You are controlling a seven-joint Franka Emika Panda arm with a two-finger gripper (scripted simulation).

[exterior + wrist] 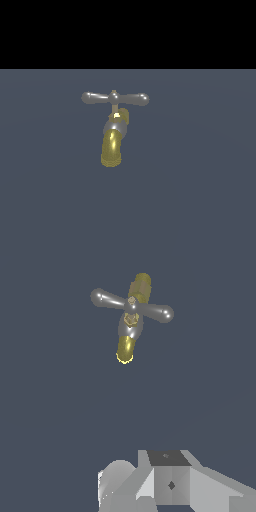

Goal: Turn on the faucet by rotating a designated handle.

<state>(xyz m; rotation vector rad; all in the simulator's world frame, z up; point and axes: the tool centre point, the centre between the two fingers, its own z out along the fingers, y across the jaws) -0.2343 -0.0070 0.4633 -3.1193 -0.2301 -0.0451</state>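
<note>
One faucet (114, 139) stands near the middle of the grey table (200, 200), seen here in the exterior view. Its single handle (115, 98), a grey crossbar with two bulbous ends, lies level with its long axis running from the exterior view's left to right. The one yellow-gold spout curves down and toward the camera, mouth lowest. In the wrist view the gripper (170, 483) sits well apart from the faucet; whether its jaws are parted or closed cannot be told.

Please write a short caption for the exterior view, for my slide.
A small faucet with a yellow-gold spout and a grey crossbar handle stands alone on a dark floor; no tool visible.
</note>
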